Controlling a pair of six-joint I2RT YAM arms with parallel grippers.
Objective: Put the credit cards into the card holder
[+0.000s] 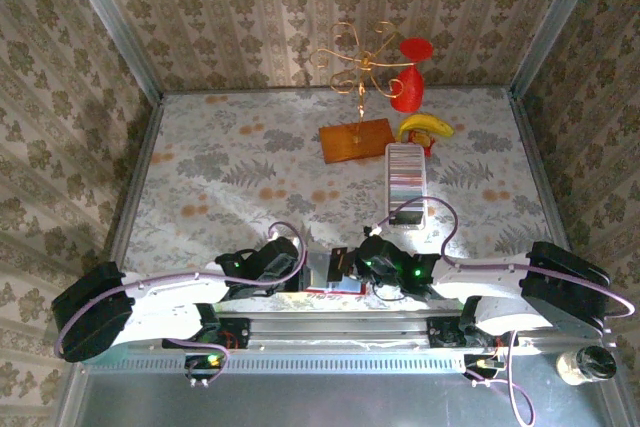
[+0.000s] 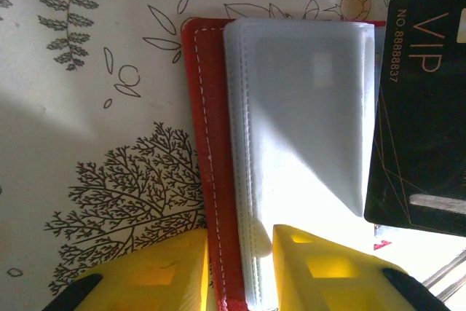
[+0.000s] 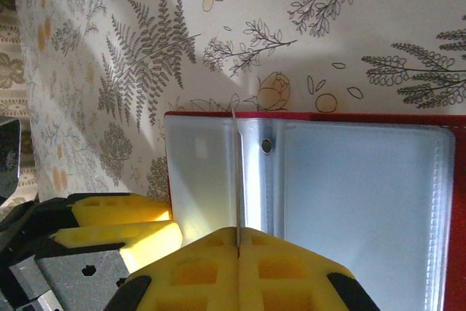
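Steadying looks like the left arm's job: the left pincer (image 2: 240, 244) stands narrow, one yellow finger on each side of the red cover edge and the stack of clear pockets. I judge it is clamping the card holder (image 2: 306, 107) so it cannot slide or flap shut. The card holder lies open and flat on the flowered table (image 1: 220, 167), at the near edge between the two arms. Its pockets face up and its mouths are turned toward the incoming card.

Just to the right, a black card (image 2: 419, 107) printed VIP hangs over the far side of the pockets. From the right wrist it shows edge-on, as a thin line rising from the closed yellow fingers. The right pincer (image 3: 239, 234) is pressed tight on the card's near end, which leaves most of the card free to enter a sleeve. The card sits close by the snap stud at the fold. Whether its leading edge is already inside a pocket I cannot tell. Holding it thin-side down probably helps the arm aim at a slot.

Farther right and well back, the remaining credit cards (image 1: 406, 172) stand in a row in a long white tray (image 1: 389, 177), upright so each can be pinched.
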